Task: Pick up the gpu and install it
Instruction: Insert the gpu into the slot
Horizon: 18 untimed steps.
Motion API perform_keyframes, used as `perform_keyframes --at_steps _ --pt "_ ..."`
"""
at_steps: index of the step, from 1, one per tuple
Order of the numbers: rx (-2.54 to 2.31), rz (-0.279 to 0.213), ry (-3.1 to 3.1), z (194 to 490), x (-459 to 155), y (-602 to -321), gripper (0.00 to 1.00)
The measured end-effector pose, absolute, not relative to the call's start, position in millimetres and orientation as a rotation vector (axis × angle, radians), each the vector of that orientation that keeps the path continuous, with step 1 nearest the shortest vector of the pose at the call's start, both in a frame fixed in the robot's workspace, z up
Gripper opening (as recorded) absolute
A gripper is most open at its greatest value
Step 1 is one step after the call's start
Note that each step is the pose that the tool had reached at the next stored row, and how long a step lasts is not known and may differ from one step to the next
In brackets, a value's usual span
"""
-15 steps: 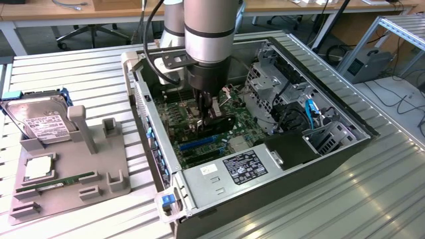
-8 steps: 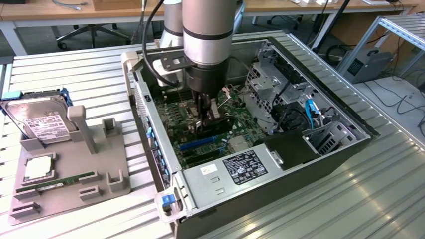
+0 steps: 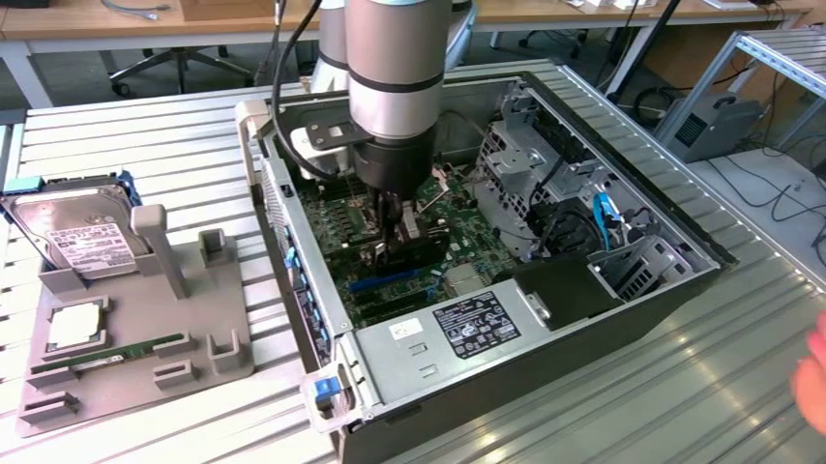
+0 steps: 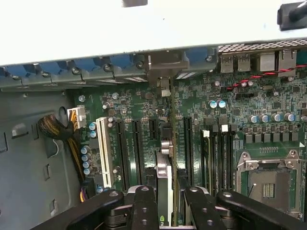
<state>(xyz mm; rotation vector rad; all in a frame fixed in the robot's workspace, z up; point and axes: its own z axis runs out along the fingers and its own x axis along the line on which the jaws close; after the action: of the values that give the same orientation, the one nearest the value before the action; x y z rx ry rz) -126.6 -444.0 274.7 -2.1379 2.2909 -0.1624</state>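
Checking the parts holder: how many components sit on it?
3: the hard drive at its far end, a square silver chip in the middle, the green RAM stick near its front edge. The gripper holds the gpu over the motherboard.

The gripper's fingers (image 4: 144,206) run off the wrist view's edge; the gpu (image 4: 165,191) shows edge-on, its board face hidden between them.

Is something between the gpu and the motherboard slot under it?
Nothing visible stands in the way. The gripper holds the gpu edge-on just above the motherboard inside the case. The slots around it look bare. The card's lower edge is hidden, so whether it touches a slot cannot be told.
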Motion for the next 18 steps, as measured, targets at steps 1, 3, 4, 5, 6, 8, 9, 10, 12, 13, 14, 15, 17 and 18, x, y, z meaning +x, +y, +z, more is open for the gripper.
perform_keyframes --at_steps 1,3,4,5,6,8,9,10,12,13,14,15,17,18 --pt "-2.135 -0.154 2.288 274.2 -128.3 -444.2 0.27" --pt "-2.14 -0.102 2.294 273.8 -128.3 -444.1 0.27" --pt "-2.14 -0.101 2.294 273.8 -128.3 -444.1 0.27" --pt "-2.139 -0.101 2.294 273.4 -128.4 -444.4 0.27" --pt "-2.138 -0.101 2.295 270.5 -128.3 -446.8 0.27" --pt "-2.138 -0.101 2.295 269.6 -128.3 -448.0 0.27" --pt "-2.138 -0.101 2.295 269.3 -128.3 -448.4 0.27" --pt "-2.138 -0.101 2.295 269.0 -128.2 -448.6 0.27" --pt "-2.139 -0.101 2.295 268.9 -127.9 -448.7 0.27" --pt "-2.139 -0.101 2.295 268.7 -127.8 -448.8 0.27" --pt "-2.138 -0.101 2.295 268.6 -127.7 -448.8 0.27" --pt "-2.138 -0.101 2.295 268.5 -127.7 -448.8 0.27" --pt "-2.139 -0.101 2.295 268.2 -127.6 -448.6 0.27" --pt "-2.139 -0.101 2.294 268.1 -127.5 -448.5 0.27"
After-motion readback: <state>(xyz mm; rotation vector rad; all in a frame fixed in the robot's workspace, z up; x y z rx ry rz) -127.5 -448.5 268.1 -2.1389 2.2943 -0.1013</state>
